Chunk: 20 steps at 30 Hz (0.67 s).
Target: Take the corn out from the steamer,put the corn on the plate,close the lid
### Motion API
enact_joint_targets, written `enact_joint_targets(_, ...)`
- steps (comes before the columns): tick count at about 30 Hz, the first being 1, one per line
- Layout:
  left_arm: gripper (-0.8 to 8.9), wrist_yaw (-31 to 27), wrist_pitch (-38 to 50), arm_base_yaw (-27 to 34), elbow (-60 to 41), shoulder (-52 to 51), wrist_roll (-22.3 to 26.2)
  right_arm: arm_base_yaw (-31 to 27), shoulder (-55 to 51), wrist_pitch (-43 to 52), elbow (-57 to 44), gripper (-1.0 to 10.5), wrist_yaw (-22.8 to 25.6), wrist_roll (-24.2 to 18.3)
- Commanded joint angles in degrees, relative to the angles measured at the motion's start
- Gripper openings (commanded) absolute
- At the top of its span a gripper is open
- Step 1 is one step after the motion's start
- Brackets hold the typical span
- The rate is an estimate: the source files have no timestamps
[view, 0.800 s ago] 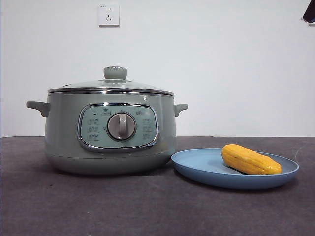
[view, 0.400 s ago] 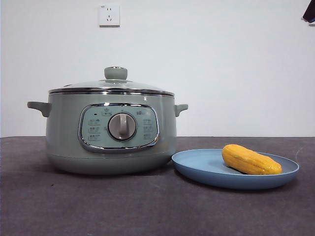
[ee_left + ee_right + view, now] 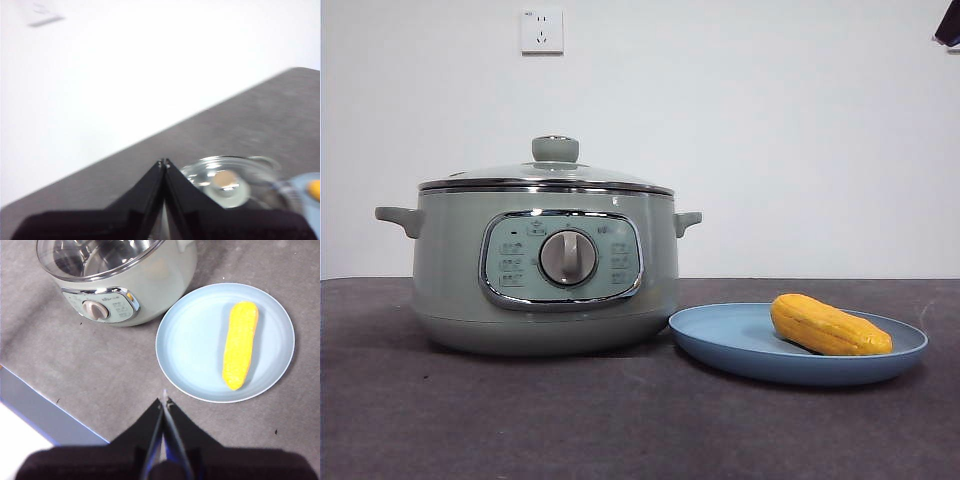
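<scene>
The corn (image 3: 830, 325) lies on the light-blue plate (image 3: 720, 340), to the right of the steamer (image 3: 545, 265). The glass lid (image 3: 545, 172) sits on the steamer, its green knob (image 3: 555, 149) on top. In the right wrist view the corn (image 3: 240, 345) lies on the plate (image 3: 185, 340) beside the steamer (image 3: 145, 285). My right gripper (image 3: 164, 401) is shut and empty, high above the table in front of the plate. My left gripper (image 3: 163, 162) is shut and empty, high above the lid (image 3: 225, 180). One arm shows as a black tip (image 3: 949, 25) at the top right corner.
A dark grey cloth (image 3: 520, 420) covers the table. A wall socket (image 3: 541, 30) is on the white wall behind. A blue table edge (image 3: 35, 405) shows in the right wrist view.
</scene>
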Motion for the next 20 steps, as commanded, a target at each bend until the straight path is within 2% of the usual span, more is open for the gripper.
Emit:
enact_joint_targets(1,-0.04,-0.85,6.1,2.47,-9.99,-4.81,1.25,0.04,0.02,0.15,-0.39,0.0,0.17,-0.44)
enact_joint_targets(10,-0.04,-7.78,22.49,3.67,-40.28,-21.92,0.2,0.04,0.02,0.15,-0.39,0.0,0.15,-0.44)
enact_joint_targets(14,-0.04,-11.96,23.82,3.69,-49.4,-27.63,-2.56,0.04,0.0,0.15,-0.39,0.0,0.17,-0.44)
enact_joint_targets(20,-0.04,-13.14,23.82,3.72,-59.43,-35.19,-3.89,0.04,0.02,0.15,-0.39,0.0,0.15,-0.44)
